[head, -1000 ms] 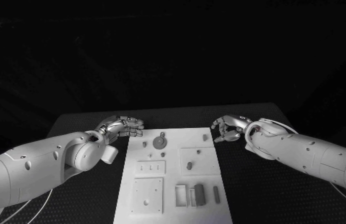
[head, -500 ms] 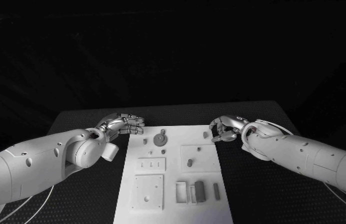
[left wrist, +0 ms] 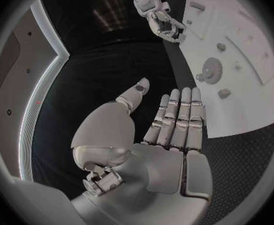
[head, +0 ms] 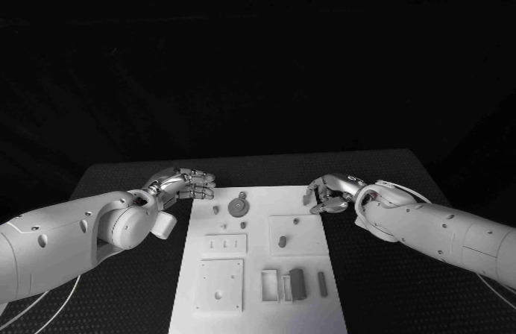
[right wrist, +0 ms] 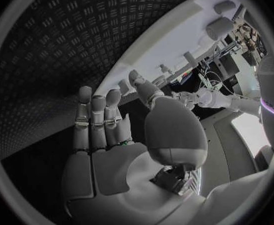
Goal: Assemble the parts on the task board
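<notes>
Task board (head: 258, 259) is lying flat in the middle of your black worktop (head: 118, 181), running from the near edge toward the far side. Small parts are sitting on it: a round disc part (head: 238, 206) near the far end, a peg (head: 282, 241) in the raised square to the right, and a dark block (head: 298, 284) by the near slots. Your left hand (head: 185, 186) is hovering just off the board's far left corner, fingers straight and together, thumb apart, grasping nothing. Your right hand (head: 330, 194) is hanging at the board's far right corner, fingers loosely curled over its edge, released, with nothing in it.
</notes>
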